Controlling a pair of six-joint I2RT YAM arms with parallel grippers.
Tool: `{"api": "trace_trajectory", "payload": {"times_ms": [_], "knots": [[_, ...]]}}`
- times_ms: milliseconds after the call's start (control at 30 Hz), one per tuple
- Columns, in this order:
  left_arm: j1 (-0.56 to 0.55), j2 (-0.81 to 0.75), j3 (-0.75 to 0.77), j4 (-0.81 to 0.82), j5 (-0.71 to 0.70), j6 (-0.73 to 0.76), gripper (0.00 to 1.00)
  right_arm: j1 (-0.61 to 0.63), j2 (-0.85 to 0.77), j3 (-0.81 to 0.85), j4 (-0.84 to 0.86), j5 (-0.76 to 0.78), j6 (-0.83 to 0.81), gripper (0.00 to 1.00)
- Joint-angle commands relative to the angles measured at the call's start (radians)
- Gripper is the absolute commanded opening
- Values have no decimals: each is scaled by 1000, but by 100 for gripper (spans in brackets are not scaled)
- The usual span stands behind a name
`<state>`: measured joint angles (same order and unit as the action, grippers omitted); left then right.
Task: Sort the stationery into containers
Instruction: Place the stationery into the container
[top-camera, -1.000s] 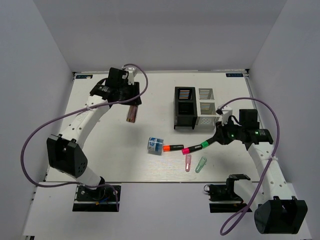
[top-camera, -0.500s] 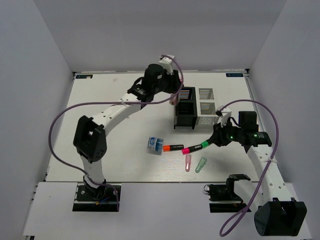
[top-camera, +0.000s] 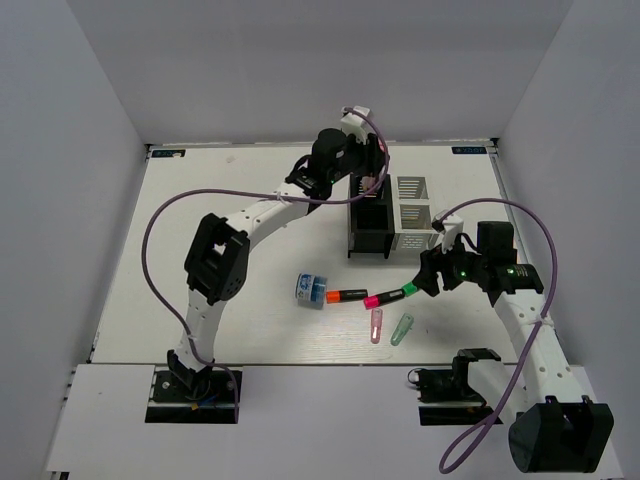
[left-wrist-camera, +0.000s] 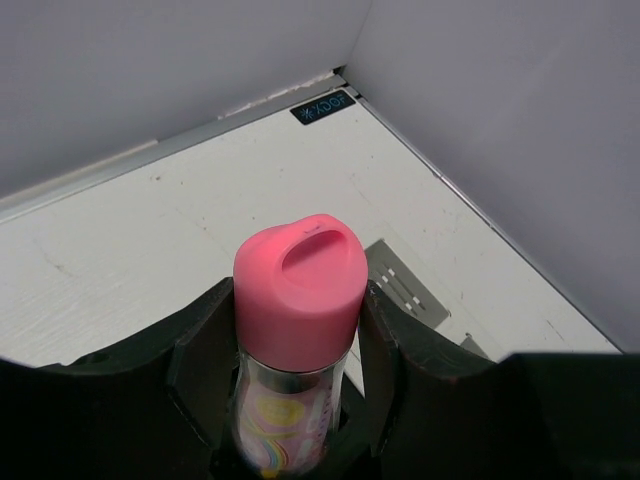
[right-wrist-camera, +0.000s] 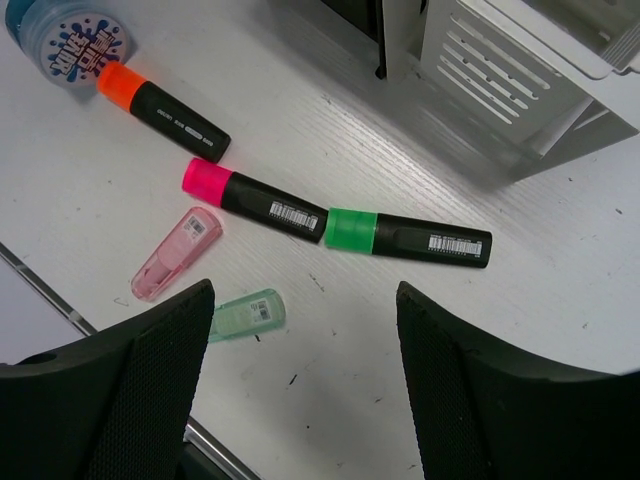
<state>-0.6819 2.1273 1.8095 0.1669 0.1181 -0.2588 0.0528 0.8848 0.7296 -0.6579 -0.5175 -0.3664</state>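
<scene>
The left gripper (left-wrist-camera: 298, 345) clamps a pink-capped tube (left-wrist-camera: 298, 275) above the mesh organiser (top-camera: 372, 215) at upper centre. The right gripper (right-wrist-camera: 305, 380) hangs spread wide over the green-capped marker (right-wrist-camera: 410, 238), right of centre.

The left arm (top-camera: 255, 215) and right arm (top-camera: 527, 322) are white-shelled links joined by bulky black joint housings. Each carries a looping purple cable (top-camera: 145, 240). Small green lights (top-camera: 462, 270) glow on the right arm's black wrist. The right gripper (right-wrist-camera: 300, 400) has matte black fingers (right-wrist-camera: 130, 390) with a fine dimpled texture.
</scene>
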Motion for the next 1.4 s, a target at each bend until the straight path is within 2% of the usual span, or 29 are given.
{"api": "trace_trajectory", "payload": {"times_ms": [0,100,400,867,1067,1100,1133,1167,1200,1233,1267,1367], "knots": [[2,-10,77,95,6,-3,0,-1,-4,-4,24,10,0,76],[5,13,88,95,3,7,0,1,-4,-4,27,23,-5,76],[8,17,-21,200,-9,46,0,1,-6,-7,24,16,-12,77],[22,36,-104,273,-14,75,0,1,-10,-7,17,1,-22,77],[21,22,-160,289,-8,73,0,-1,-12,-7,17,-3,-23,80],[19,16,-176,289,-11,75,2,-2,-12,-7,14,-3,-25,80],[19,10,-182,289,-6,73,29,1,-12,-7,14,-1,-26,84],[18,2,-187,289,-5,72,51,1,-12,-7,14,-1,-26,84],[18,0,-194,287,8,70,60,-1,-14,-7,12,-3,-26,87],[15,-1,-191,280,9,76,65,-1,-17,-7,12,0,-25,87],[13,-13,-187,273,8,81,75,-1,-17,-9,12,-1,-25,87],[5,-44,-168,249,0,98,83,-2,-18,-9,11,-6,-28,87]]}}
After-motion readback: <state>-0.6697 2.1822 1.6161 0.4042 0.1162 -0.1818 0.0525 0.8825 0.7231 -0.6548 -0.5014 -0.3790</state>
